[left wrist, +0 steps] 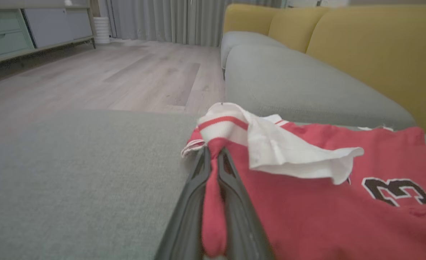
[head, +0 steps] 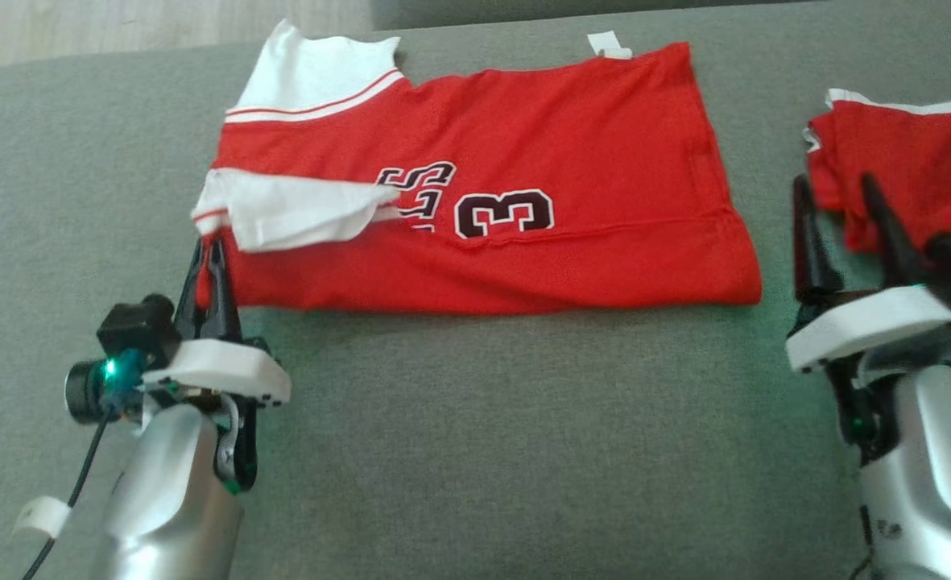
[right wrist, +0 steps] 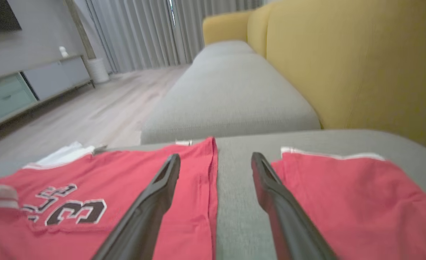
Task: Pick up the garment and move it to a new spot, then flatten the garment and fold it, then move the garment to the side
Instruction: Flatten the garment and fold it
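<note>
Grey upholstery [head: 475, 419] spreads across the lower half of the head view. The garment [head: 523, 242], a red jersey with dark numerals and white trim, lies flat on it in the upper centre of the frame, doubled over along its length. Thin knit like this should be light, limp and a little slick, so it will likely sag and slide rather than hold a shape. I judge the corners and hem edges the best places to pinch, taking both layers together so the fold does not open. A white sleeve flap [head: 298, 213] lies loose over the left end and may flop when lifted. At the jersey's lower left corner the left gripper [head: 210, 254] has its jaws pressed together on a pleat of red cloth, its forearm rising from the lower left and its fingers low to the cushion. At the right edge the right gripper [head: 836, 187] stands wide and empty, above the grey gap between the jersey's right hem and a second red garment [head: 918, 161]; whether it touches either I cannot tell
</note>
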Available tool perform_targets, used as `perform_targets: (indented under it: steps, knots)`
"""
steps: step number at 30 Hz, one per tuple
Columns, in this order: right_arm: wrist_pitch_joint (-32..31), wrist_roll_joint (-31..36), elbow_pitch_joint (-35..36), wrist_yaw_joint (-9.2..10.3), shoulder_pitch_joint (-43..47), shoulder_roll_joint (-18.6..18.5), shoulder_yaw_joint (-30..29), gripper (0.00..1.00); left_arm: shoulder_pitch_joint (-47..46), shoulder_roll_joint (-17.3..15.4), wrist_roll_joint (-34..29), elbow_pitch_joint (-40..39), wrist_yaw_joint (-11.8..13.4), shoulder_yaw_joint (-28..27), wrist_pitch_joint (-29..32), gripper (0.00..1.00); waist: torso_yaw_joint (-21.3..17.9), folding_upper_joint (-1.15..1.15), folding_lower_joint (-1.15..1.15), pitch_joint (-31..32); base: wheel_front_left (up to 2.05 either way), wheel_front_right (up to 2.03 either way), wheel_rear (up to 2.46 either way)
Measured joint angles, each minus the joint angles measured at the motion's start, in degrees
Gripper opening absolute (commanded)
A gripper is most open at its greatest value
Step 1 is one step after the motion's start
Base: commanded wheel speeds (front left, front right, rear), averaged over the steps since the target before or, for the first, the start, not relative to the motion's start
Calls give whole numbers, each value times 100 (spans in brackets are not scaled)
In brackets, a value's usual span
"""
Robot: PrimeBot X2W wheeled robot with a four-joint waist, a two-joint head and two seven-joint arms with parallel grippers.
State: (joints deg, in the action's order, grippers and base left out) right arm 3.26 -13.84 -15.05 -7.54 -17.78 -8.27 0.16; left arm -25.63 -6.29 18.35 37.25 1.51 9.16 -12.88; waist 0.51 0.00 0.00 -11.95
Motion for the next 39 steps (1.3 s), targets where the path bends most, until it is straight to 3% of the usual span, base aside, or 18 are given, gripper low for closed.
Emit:
perform_targets:
  steps: [8, 18, 19, 20, 21, 28, 39]
  knots:
    - [-1040, 422, -1259, 0, -453, 405, -415, 100, 37, 49, -30, -623, -62, 107, -109, 0, 233, 0, 0, -25, 0, 0, 0]
    - [-1611, 669, -2472, 0, -988, 448, -654, 100, 51, 80, -121, -661, -155, 368, -107, 0, 460, 0, -1, -166, 0, 0, 0]
    - [-1646, 626, -2524, 0, -1057, 444, -595, 95, 51, 82, -121, -653, -155, 374, -107, 0, 473, 0, -1, -175, 0, 0, 0]
    - [-1647, 568, -2575, 0, -1129, 438, -531, 4, 50, 82, -121, -643, -155, 374, -107, 0, 482, 0, 0, -184, 0, 0, 0]
    - [-1645, 543, -2597, 0, -1176, 435, -434, 0, 50, 80, -121, -624, -154, 375, -107, 0, 485, 0, 0, -190, 0, 0, 0]
    - [-1366, 795, -2544, 0, -1193, 389, -120, 0, 52, 49, -121, -471, -147, 374, -104, 0, 422, 0, 0, -119, 0, 0, 0]
    - [-1667, 561, -1668, 0, -790, -332, 344, 0, 350, -31, -62, -380, -92, 382, -22, 0, 205, 0, -1, 262, 0, 0, 0]
